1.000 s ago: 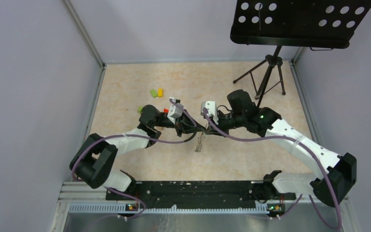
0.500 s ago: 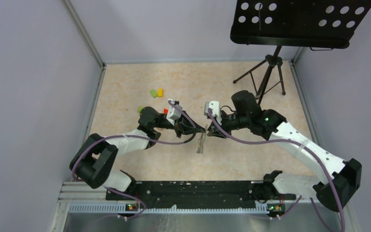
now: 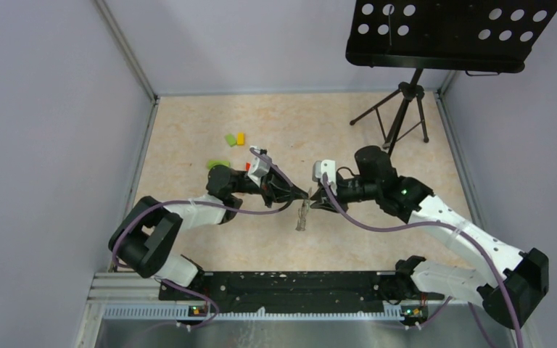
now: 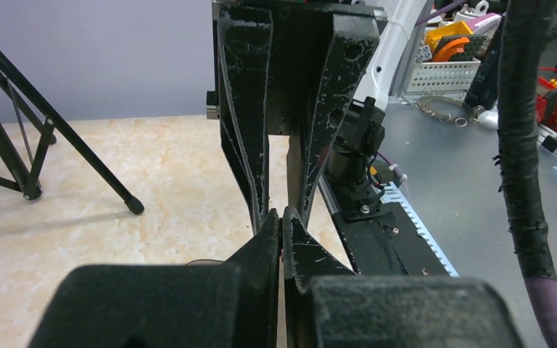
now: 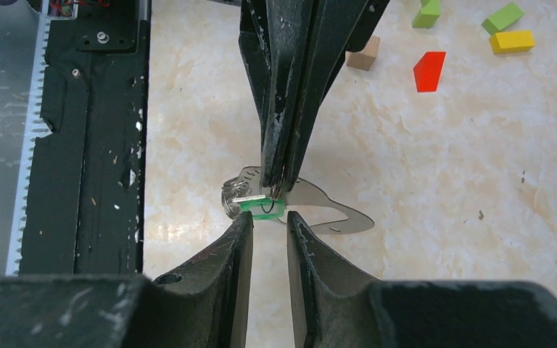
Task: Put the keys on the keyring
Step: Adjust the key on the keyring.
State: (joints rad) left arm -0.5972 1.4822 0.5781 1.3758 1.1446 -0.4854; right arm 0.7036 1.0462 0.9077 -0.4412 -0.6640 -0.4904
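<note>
The keys [image 3: 302, 216] hang in a small silver bunch above the table's middle. One carries a green tag [image 5: 265, 207], with silver blades [image 5: 236, 197] beside it. My left gripper [image 5: 275, 181] is shut on a thin dark wire at the top of the bunch, which appears to be the keyring, mostly hidden between the fingers. In its own view the left gripper [image 4: 282, 216] shows its pads pressed together. My right gripper [image 5: 268, 221] faces it tip to tip, open, its fingertips [image 5: 245, 221] just short of the tag and holding nothing.
Coloured blocks lie behind the left arm: red [image 5: 428, 70], tan [image 5: 363, 54], green [image 3: 230, 139] and yellow [image 3: 240, 138]. A music stand's tripod [image 3: 399, 109] stands at the back right. The black base rail [image 3: 283, 283] runs along the near edge, and walls close in on both sides.
My right gripper has opened, let go of the bunch and drawn back slightly to the right. The left gripper stays shut, and the keys still hang from it.
</note>
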